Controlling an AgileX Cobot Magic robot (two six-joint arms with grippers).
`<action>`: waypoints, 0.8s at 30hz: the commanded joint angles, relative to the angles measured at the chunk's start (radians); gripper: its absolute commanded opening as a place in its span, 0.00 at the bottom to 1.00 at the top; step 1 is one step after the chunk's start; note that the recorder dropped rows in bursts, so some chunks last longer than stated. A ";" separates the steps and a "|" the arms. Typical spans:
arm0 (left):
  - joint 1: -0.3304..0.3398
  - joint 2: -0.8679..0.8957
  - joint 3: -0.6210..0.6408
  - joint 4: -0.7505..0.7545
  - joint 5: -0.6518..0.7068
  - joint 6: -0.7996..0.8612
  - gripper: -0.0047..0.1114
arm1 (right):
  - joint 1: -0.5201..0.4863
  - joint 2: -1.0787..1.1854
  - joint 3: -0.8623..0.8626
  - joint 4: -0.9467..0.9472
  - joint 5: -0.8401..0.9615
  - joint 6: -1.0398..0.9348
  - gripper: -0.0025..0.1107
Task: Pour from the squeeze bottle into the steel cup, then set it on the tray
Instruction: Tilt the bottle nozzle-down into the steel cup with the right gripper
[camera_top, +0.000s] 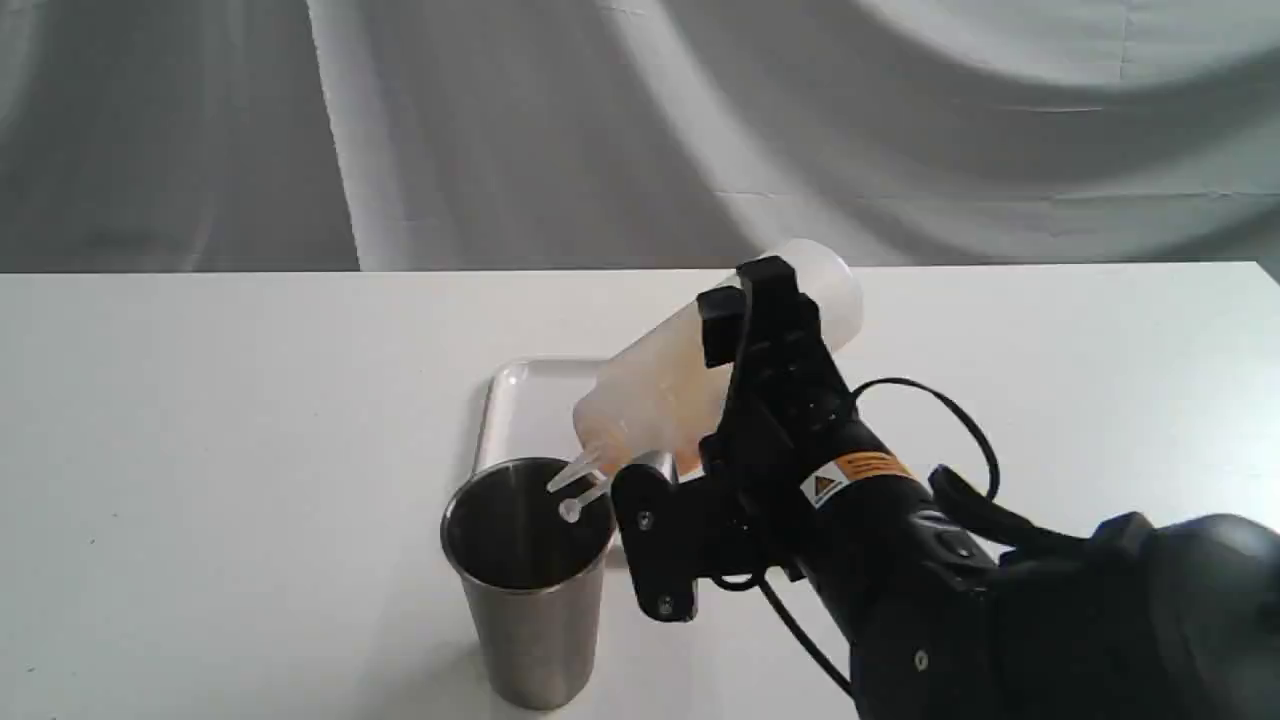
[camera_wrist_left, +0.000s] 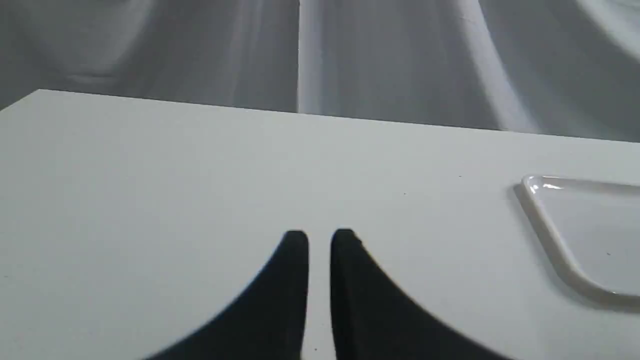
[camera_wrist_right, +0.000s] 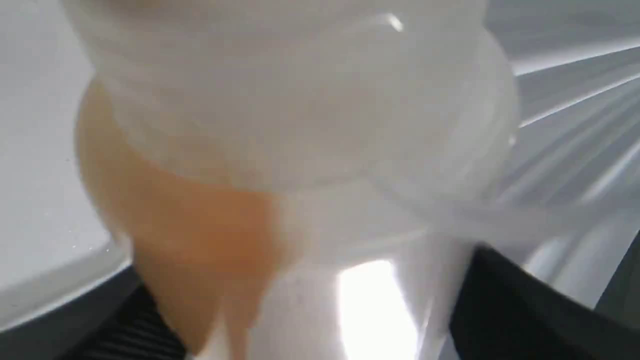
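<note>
The translucent whitish plastic squeeze bottle (camera_top: 650, 385), amber liquid inside, hangs tilted at centre frame, its axis running upper right to lower left, nozzle over the dark-mouthed brushed steel cup (camera_top: 530, 590). The black right gripper (camera_top: 705, 415) clamps its body.

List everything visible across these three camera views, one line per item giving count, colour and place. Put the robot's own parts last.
squeeze bottle: one, translucent white with amber-orange liquid, tilted with its nozzle at the cup's mouth
steel cup: one, brushed silver, upright on the table, on the camera's side of the tray
tray: one, white, flat on the table behind the cup
table: one, white, under everything
cloth backdrop: one, grey-white, behind the table
right end effector: one, black, clamped on the bottle
left end effector: one, black, jaws nearly together, holding nothing, over bare table
</note>
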 joint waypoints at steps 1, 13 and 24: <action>-0.005 0.003 0.004 -0.004 0.001 -0.002 0.11 | -0.006 0.007 -0.007 -0.046 -0.110 -0.010 0.02; -0.005 0.003 0.004 -0.004 0.001 -0.002 0.11 | -0.006 0.007 -0.007 -0.104 -0.160 -0.013 0.02; -0.005 0.003 0.004 -0.004 0.001 -0.002 0.11 | -0.049 0.007 -0.007 -0.167 -0.160 -0.010 0.02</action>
